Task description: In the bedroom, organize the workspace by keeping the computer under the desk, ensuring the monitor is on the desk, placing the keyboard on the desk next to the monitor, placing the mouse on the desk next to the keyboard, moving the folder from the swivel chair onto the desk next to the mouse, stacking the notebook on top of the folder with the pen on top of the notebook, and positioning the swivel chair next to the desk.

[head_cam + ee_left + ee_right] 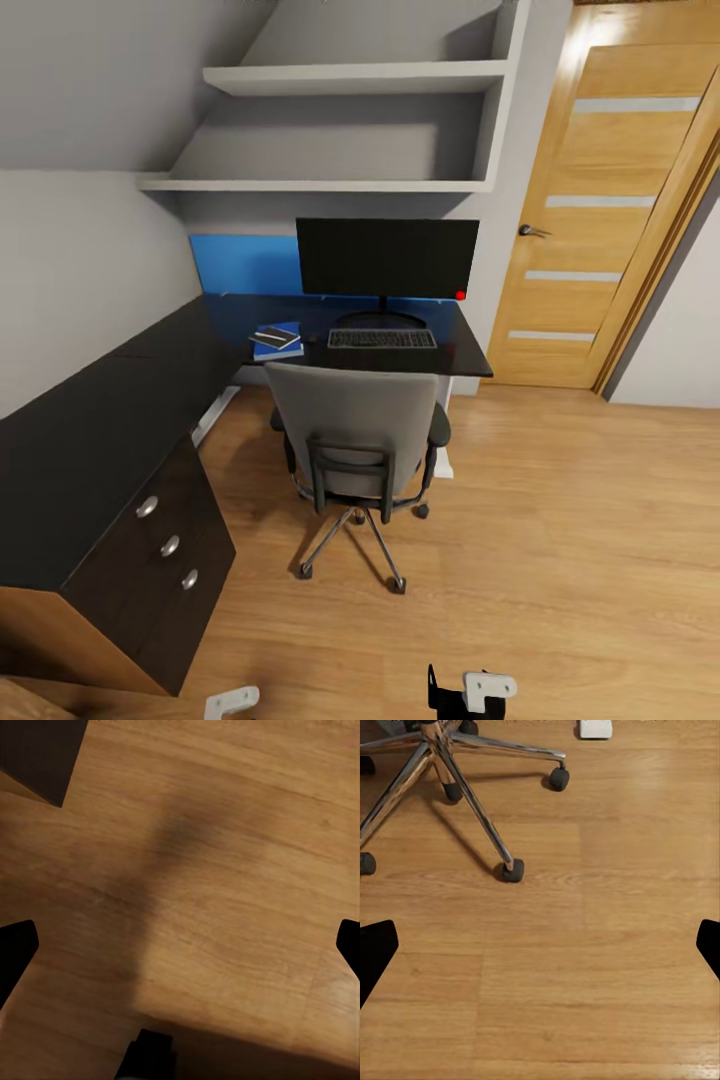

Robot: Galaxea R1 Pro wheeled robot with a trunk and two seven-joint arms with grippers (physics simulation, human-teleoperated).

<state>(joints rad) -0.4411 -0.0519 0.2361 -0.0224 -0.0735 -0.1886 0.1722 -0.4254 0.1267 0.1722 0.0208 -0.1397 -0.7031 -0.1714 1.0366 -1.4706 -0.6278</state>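
Keyboard (382,339) lengthwise along the desk (90,440) edge, before the monitor (387,257).

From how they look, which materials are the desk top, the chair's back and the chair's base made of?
The desk top looks like glossy black laminate or lacquer: it reflects the blue panel. The swivel chair has a matte grey back, probably fabric. Its base seems polished metal, with shiny spokes and dark, likely plastic, wheels.

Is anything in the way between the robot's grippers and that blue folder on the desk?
Yes. The swivel chair stands pushed up to the desk, its tall back between the robot and the desk edge. The blue folder lies behind it, slightly left, with the notebook on top. Both grippers hang low over bare floor.
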